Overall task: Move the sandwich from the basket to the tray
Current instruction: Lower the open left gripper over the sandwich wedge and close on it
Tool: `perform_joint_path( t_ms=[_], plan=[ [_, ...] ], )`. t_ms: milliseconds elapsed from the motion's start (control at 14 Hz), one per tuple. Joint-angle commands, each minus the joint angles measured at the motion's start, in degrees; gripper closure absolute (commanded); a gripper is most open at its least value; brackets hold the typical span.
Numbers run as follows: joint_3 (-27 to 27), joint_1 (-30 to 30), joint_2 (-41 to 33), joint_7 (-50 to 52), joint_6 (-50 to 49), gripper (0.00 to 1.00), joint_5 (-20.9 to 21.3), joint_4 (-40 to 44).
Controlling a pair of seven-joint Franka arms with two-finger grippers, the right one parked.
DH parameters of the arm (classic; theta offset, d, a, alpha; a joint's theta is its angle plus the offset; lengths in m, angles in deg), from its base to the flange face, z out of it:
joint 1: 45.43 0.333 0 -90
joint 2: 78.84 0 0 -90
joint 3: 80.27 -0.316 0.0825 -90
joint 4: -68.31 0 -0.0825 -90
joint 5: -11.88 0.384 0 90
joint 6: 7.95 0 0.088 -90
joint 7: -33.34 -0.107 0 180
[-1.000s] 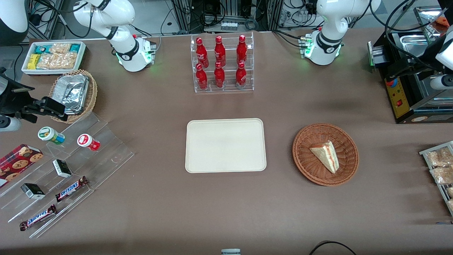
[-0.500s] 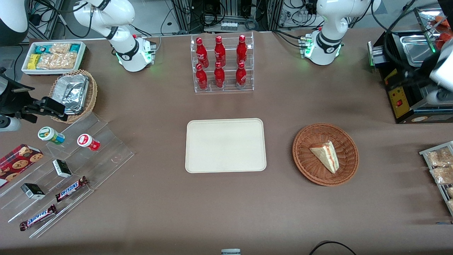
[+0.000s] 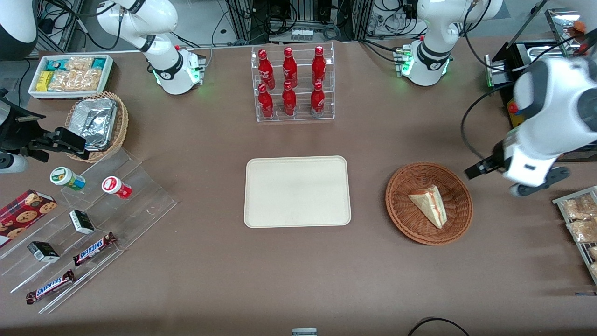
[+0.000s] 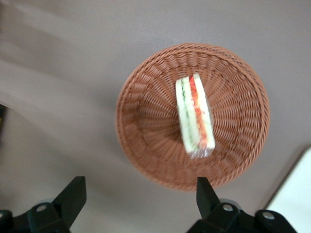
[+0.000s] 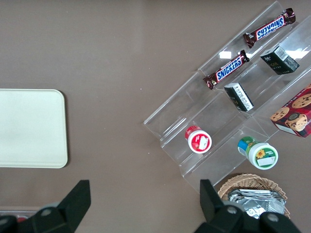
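The sandwich (image 3: 429, 205) (image 4: 194, 116), a clear-wrapped wedge with red and green filling, lies in the round reddish-brown basket (image 3: 405, 219) (image 4: 141, 131). The cream tray (image 3: 297, 191) (image 4: 297, 194) (image 5: 29, 128) sits flat beside the basket, toward the parked arm's end, with nothing on it. My left gripper (image 3: 531, 184) (image 4: 140, 194) hovers over bare table just outside the basket's rim, toward the working arm's end. Its fingers (image 4: 73, 191) stand wide open with nothing between them.
A clear rack of red bottles (image 3: 293, 84) stands farther from the camera than the tray. A black machine (image 3: 522, 135) and a rack of snack bags (image 3: 580, 219) flank the working arm. Stepped acrylic shelves with snacks (image 3: 93, 219), a tan foil basket (image 3: 98, 123) and a white bin (image 3: 70, 74) lie toward the parked arm's end.
The left arm has swung down from over the black machine toward the basket, coming nearer the camera. Sandwich, basket and tray have not moved.
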Motion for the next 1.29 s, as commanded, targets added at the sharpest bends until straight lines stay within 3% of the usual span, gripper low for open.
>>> perform_joint_path(
  t_ms=[0, 143, 500, 857, 929, 1143, 1214],
  plan=[
    [-0.2, -2.1, 2.3, 11.0, 7.2, 0.00, 1.7, -2.7],
    [-0.2, -3.8, 4.6, 17.3, 11.8, 0.00, 1.8, -4.1],
    [-0.3, -4.6, 6.0, 17.9, 29.2, 0.00, 1.8, -14.4],
    [-0.3, -5.2, 11.1, 20.2, 34.7, 0.00, 1.7, -14.7],
    [-0.3, -5.2, 11.8, 20.2, 34.7, 0.07, 1.8, -14.6],
    [-0.3, -5.1, 12.0, 20.6, 34.5, 1.00, 1.7, -13.7],
    [-0.3, -5.1, 12.0, 21.0, 34.1, 1.00, 1.7, -12.9]
  ],
)
